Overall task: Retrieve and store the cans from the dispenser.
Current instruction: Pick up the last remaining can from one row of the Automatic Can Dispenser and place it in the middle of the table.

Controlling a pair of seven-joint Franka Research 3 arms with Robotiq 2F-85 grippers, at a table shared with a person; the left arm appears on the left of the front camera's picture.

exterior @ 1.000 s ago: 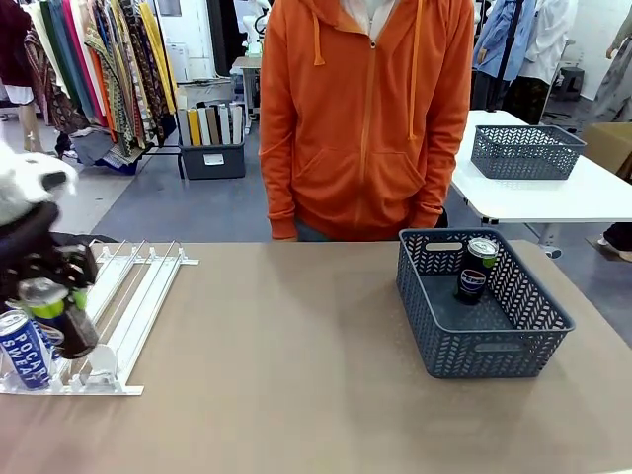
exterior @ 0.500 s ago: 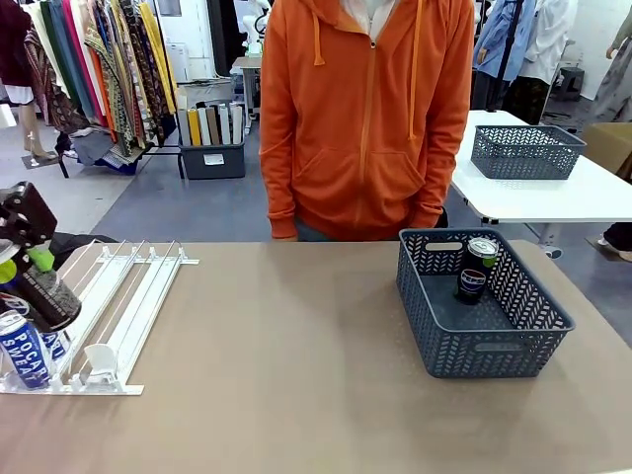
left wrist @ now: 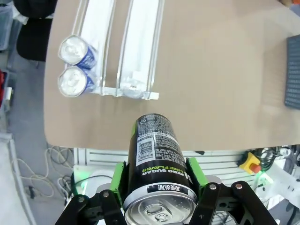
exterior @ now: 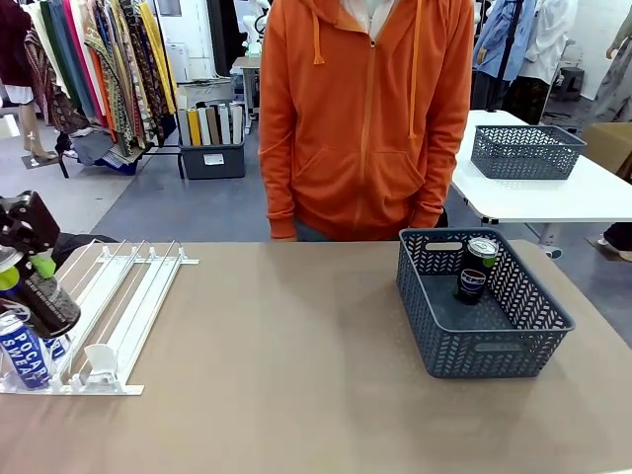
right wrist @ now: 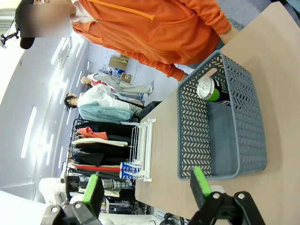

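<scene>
1. Black with a yellow-green label, the dark can (left wrist: 157,150) is clamped between the green pads of the left pincer (left wrist: 157,183). The pads grip its sides near the lid, and the jaws are part-closed on it.
2. Its long axis runs along the fingers, with the silver lid toward the palm and the base pointing out past the fingertips. In the front view the left pincer (exterior: 25,272) carries it tilted and raised off the rails.
3. Beyond the fingertips lies the dispenser (left wrist: 140,51). Two blue cans (left wrist: 72,49) stand upright at its front lip, off to one side of the held can.
4. The grey basket (exterior: 494,346) is well apart from this pincer, across the table toward the robot's right. One stored can stands near its far wall.
5. The right pincer (right wrist: 146,185) stands wide with nothing between its pads, and the basket lies just beyond its fingertips, so that arm is much the nearer. By my reading, the left arm must cross the middle and lower the can base first.
6. The table (exterior: 296,385) is plain matte tan, with an open stretch between rack and basket. A person (exterior: 365,128) in an orange hoodie stands at the far edge. Behind are clothes racks (exterior: 99,59) and a white table (exterior: 553,197).
</scene>
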